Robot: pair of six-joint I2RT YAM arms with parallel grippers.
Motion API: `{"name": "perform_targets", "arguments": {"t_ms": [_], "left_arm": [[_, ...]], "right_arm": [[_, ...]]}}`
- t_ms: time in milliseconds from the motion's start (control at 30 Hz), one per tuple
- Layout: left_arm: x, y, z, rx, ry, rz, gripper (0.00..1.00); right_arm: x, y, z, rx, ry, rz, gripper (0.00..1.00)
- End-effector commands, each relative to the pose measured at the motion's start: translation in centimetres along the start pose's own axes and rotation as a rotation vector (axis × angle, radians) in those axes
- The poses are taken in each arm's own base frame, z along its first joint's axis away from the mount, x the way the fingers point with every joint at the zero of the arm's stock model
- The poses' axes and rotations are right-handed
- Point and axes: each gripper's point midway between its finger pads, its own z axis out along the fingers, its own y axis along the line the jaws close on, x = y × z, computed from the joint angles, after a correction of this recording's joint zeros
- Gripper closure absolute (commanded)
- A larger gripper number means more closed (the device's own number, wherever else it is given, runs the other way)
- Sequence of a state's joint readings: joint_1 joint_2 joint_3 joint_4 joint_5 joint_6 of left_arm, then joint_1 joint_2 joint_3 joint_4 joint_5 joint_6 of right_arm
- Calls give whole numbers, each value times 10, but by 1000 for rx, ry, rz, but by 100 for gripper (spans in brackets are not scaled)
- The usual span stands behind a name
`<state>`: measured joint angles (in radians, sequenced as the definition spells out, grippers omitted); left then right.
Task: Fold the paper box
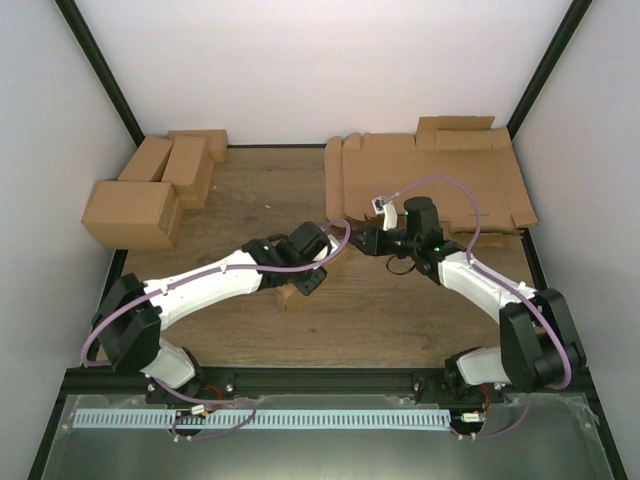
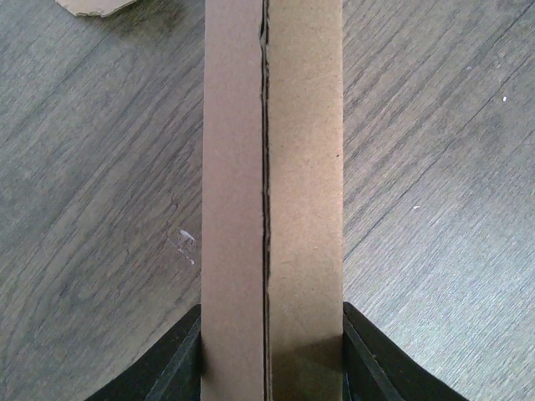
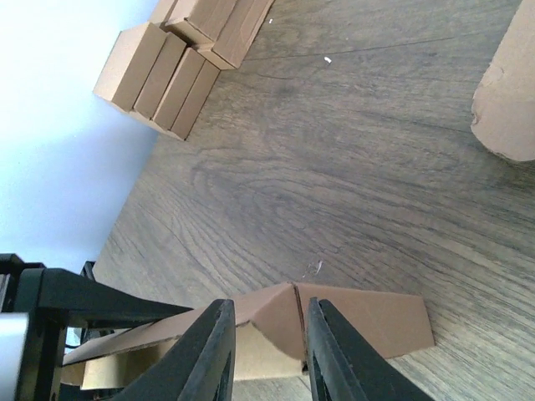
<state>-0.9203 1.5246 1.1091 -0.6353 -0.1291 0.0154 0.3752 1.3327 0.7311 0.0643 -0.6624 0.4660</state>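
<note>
The paper box [image 1: 292, 294] is a narrow brown closed box lying on the wooden table near the middle. In the left wrist view it [image 2: 272, 167] runs straight away from the camera, with a seam down its top. My left gripper [image 1: 305, 274] is shut on the box's middle, one black finger [image 2: 180, 359] on each side. My right gripper [image 1: 358, 240] is open just right of the box. In the right wrist view its fingers [image 3: 209, 351] straddle a raised end flap of the box [image 3: 351, 322]; I cannot tell whether they touch it.
Several finished brown boxes [image 1: 150, 195] stand at the back left and also show in the right wrist view [image 3: 167, 75]. A pile of flat cardboard sheets [image 1: 430, 180] lies at the back right, its rounded flap [image 3: 510, 92] close by. White walls enclose the table.
</note>
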Motion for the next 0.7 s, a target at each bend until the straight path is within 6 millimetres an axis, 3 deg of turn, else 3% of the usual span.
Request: {"name": "perform_targets", "arguments": {"t_ms": [0, 233, 367, 667], "left_arm": [[9, -5, 11, 34, 38, 27, 63], [12, -5, 14, 29, 48, 29, 64], [13, -2, 13, 31, 53, 15, 64], [20, 1, 15, 23, 59, 25, 63]], "right_arm": [[-11, 4, 5, -31, 10, 17, 74], [-9, -1, 12, -32, 26, 36, 63], [-2, -9, 13, -6, 45, 40, 66], [49, -42, 15, 71, 138, 86, 73]]}}
